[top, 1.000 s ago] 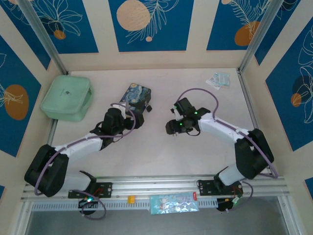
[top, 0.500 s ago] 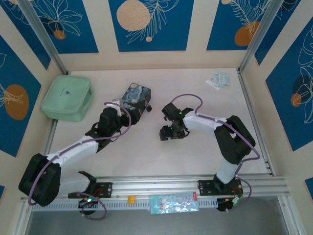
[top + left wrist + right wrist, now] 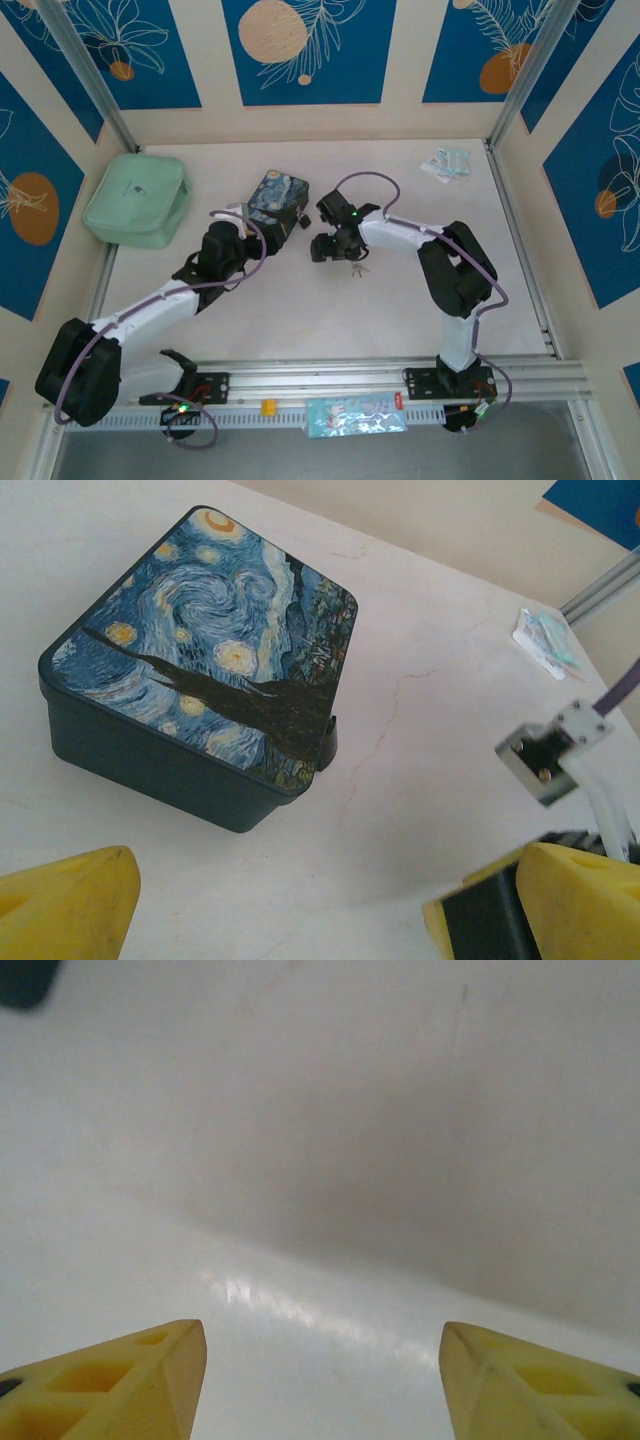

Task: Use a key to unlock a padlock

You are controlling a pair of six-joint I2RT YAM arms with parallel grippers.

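Observation:
The padlock (image 3: 329,742) is a small dark piece at the near right corner of the starry-night tin (image 3: 205,665); from above the padlock (image 3: 303,221) sits just right of the tin (image 3: 274,199). A tiny silvery key bunch (image 3: 354,269) lies on the table, just below and right of my right gripper (image 3: 322,247). In the right wrist view the right gripper (image 3: 320,1380) is open over bare table with nothing between its yellow fingers (image 3: 120,1380). My left gripper (image 3: 262,236) is open wide just short of the tin, and the left gripper (image 3: 320,920) holds nothing.
A mint green case (image 3: 137,200) lies at the far left. A small wrapped packet (image 3: 446,162) sits at the far right corner, near a metal post (image 3: 520,80). Part of the right arm (image 3: 550,755) shows in the left wrist view.
The right arm has swung left, bringing its gripper close to the tin and padlock; the key bunch now shows behind it. The left gripper has drawn back slightly from the tin.

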